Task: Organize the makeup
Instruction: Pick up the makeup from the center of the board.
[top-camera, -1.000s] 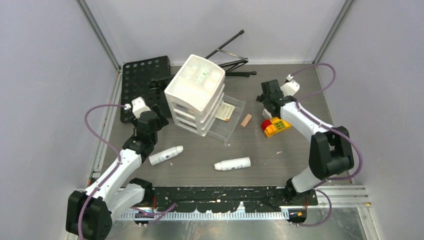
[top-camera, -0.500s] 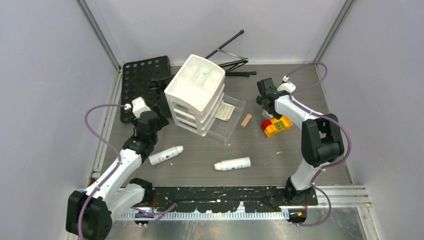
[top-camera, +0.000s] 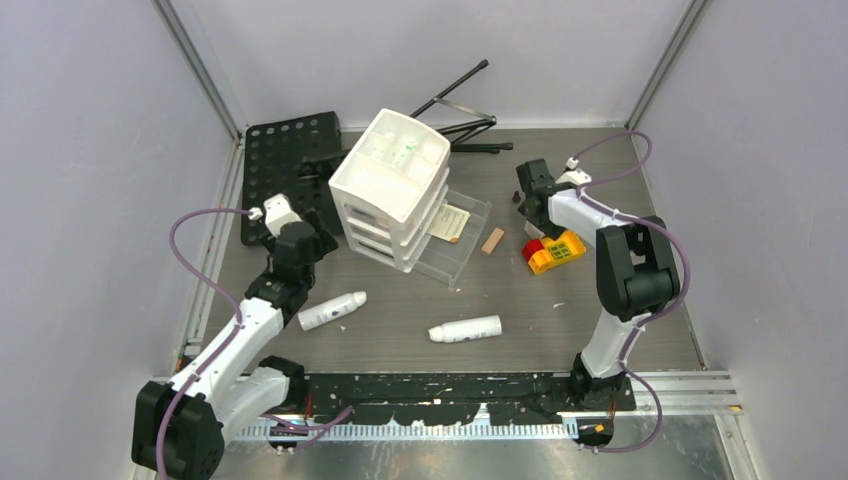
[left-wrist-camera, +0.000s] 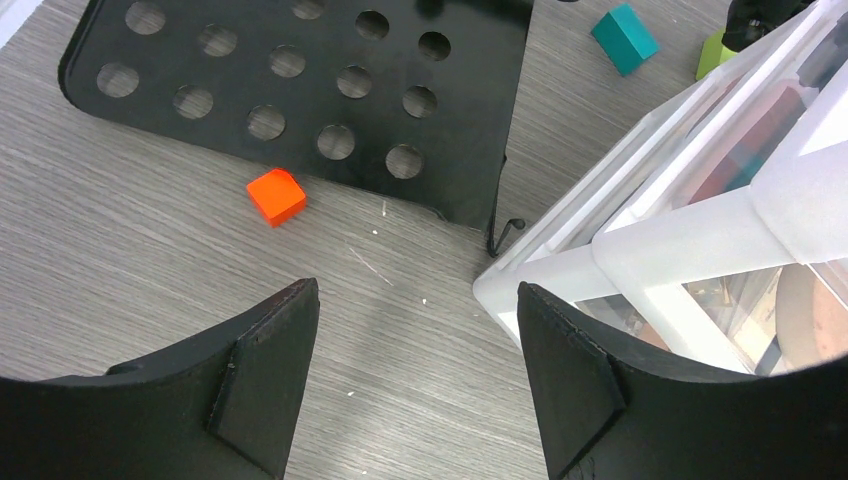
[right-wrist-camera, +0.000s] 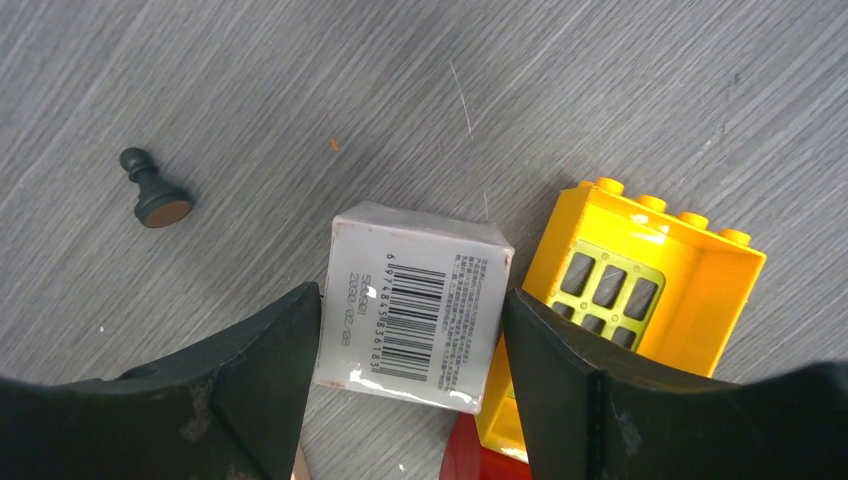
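Observation:
A small white box with a barcode (right-wrist-camera: 415, 295) lies on the table against the red-and-yellow block (right-wrist-camera: 645, 285). My right gripper (right-wrist-camera: 412, 300) straddles it, and both pads touch its sides. From above, the right gripper (top-camera: 533, 220) is just behind the block (top-camera: 553, 250). Two white bottles (top-camera: 332, 311) (top-camera: 465, 328) lie on their sides near the front. My left gripper (left-wrist-camera: 418, 330) is open over bare table beside the white drawer organizer (left-wrist-camera: 700, 230), holding nothing. The organizer (top-camera: 390, 185) has one clear drawer (top-camera: 462, 245) pulled out.
A black perforated plate (top-camera: 290, 160) lies at the back left, with an orange cube (left-wrist-camera: 276, 196) by its edge and a teal block (left-wrist-camera: 623, 37) beyond. A dark pawn (right-wrist-camera: 152, 190) and a tan wooden block (top-camera: 493, 241) lie near the right gripper. A folded black stand (top-camera: 460, 110) lies behind the organizer.
My right arm has drawn its gripper in and down over the white box beside the block, and the jaws have narrowed onto it. The left arm has not moved.

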